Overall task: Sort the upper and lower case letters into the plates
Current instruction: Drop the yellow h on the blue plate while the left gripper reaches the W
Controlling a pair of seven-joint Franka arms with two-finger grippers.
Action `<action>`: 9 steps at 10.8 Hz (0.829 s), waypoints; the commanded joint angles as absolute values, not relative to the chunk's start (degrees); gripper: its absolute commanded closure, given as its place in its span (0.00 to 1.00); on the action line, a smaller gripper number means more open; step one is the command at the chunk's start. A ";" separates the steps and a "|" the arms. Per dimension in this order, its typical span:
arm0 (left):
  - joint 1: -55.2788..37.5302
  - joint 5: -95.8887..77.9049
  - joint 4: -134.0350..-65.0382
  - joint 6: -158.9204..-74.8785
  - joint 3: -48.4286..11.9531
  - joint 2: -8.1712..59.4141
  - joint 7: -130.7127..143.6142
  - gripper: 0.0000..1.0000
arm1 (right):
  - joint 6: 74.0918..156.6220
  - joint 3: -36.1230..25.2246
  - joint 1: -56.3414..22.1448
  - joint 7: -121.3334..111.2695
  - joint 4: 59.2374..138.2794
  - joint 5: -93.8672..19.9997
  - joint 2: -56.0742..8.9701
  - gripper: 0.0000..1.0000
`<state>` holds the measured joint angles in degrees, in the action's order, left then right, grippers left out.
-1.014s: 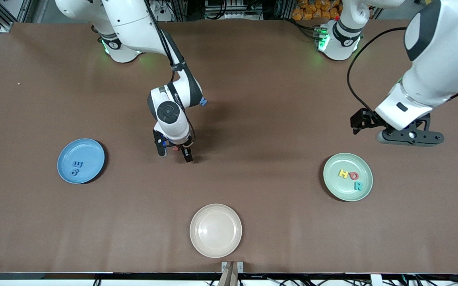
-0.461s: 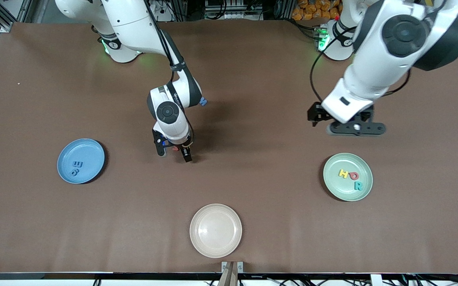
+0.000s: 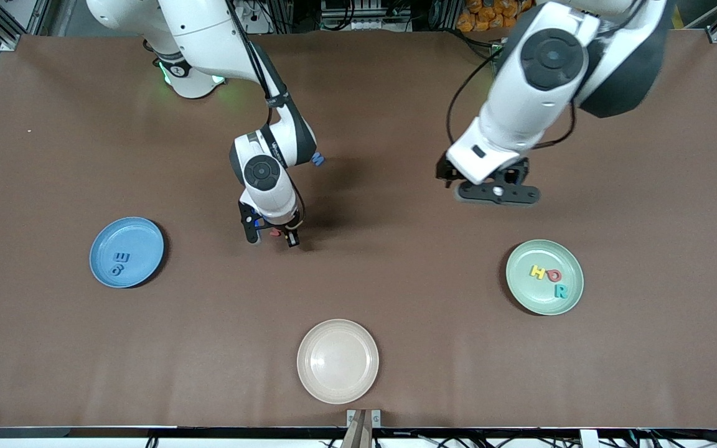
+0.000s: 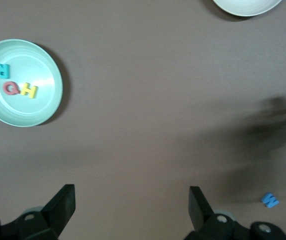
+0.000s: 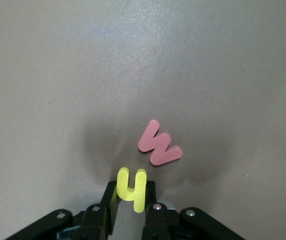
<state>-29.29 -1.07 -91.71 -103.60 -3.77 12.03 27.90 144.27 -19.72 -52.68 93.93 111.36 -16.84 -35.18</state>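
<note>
The small yellow foam letter (image 5: 132, 190), shaped like a lowercase y or u, is sitting pinched between the closed-in jaws of the right gripper (image 3: 274, 238), low over the middle of the brown table (image 3: 396, 298). Just beside it a chunky red letter W (image 5: 159, 144) is lying flat on the cloth, and a blue letter w (image 3: 317, 160) is resting farther from the front camera, beside that arm.

The round light blue plate (image 3: 140, 233) is already holding two blue letters (image 3: 119, 263); the pale mint green plate (image 3: 561, 298) is holding three: yellow H (image 3: 538, 271), red Q (image 3: 554, 275), teal R (image 3: 561, 290). Five are sorted, so three appear to remain, eight in all. The cream-white round plate (image 3: 337, 360) is holding nothing.

The left gripper (image 3: 496, 194) is hanging over bare table between the letters and the mint plate, its jaws spread wide and holding nothing.
</note>
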 commanded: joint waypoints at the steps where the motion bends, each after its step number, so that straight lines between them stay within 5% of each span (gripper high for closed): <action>1: -29.97 -1.58 -91.67 -106.07 -5.97 13.44 31.98 0.00 | 144.14 -20.56 -53.61 93.78 112.15 -15.30 -35.16 1.00; 9: -36.46 -0.88 -91.32 -112.31 -8.08 19.93 39.27 0.00 | 127.81 -37.86 -53.26 62.80 108.63 -14.15 -29.89 1.00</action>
<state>-34.37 -1.06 -91.93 -110.25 -7.34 17.50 35.81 130.13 -34.83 -52.90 68.30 108.65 -14.96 -30.88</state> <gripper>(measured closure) 0.000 0.740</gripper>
